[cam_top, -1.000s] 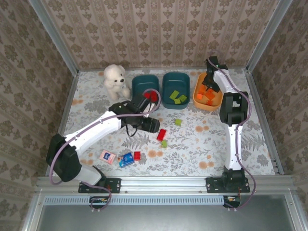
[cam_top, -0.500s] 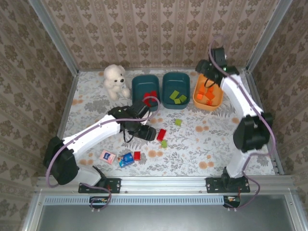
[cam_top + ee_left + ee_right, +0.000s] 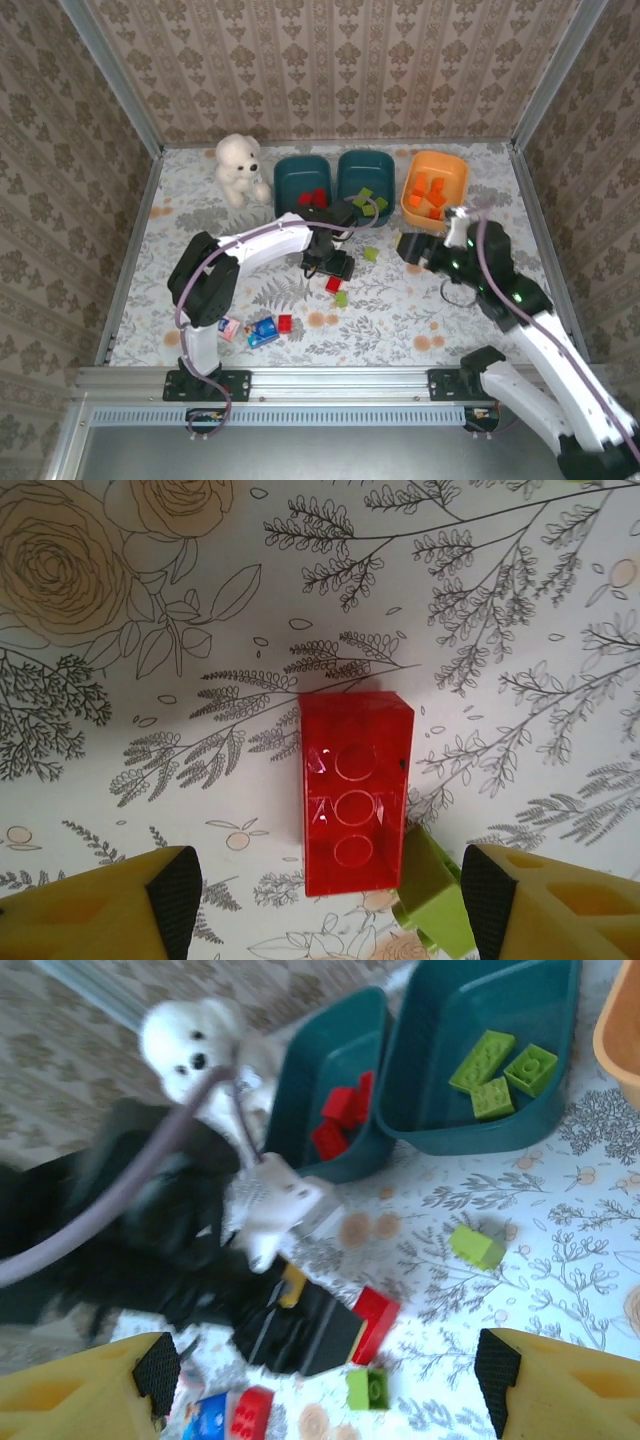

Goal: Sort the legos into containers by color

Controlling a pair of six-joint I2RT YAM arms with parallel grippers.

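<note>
The left gripper (image 3: 330, 910) hovers over the table (image 3: 450, 320), fingers wide apart and empty. A red brick (image 3: 355, 795) lies flat at its twelve o'clock, with a green brick (image 3: 435, 895) just beside that brick's five o'clock corner. The right gripper (image 3: 325, 1380) is spread wide too, holding nothing. At the table's twelve o'clock edge, the left teal tub (image 3: 300, 159) holds red bricks, the middle teal tub (image 3: 365, 154) green, and the orange tub (image 3: 445, 156) orange. A second green brick (image 3: 370, 254) and a small red brick (image 3: 285, 322) lie loose.

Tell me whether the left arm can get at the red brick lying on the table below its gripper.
Probably yes. The left gripper hangs open over the red brick with nothing above it; a green brick at one corner may crowd a finger.
</note>
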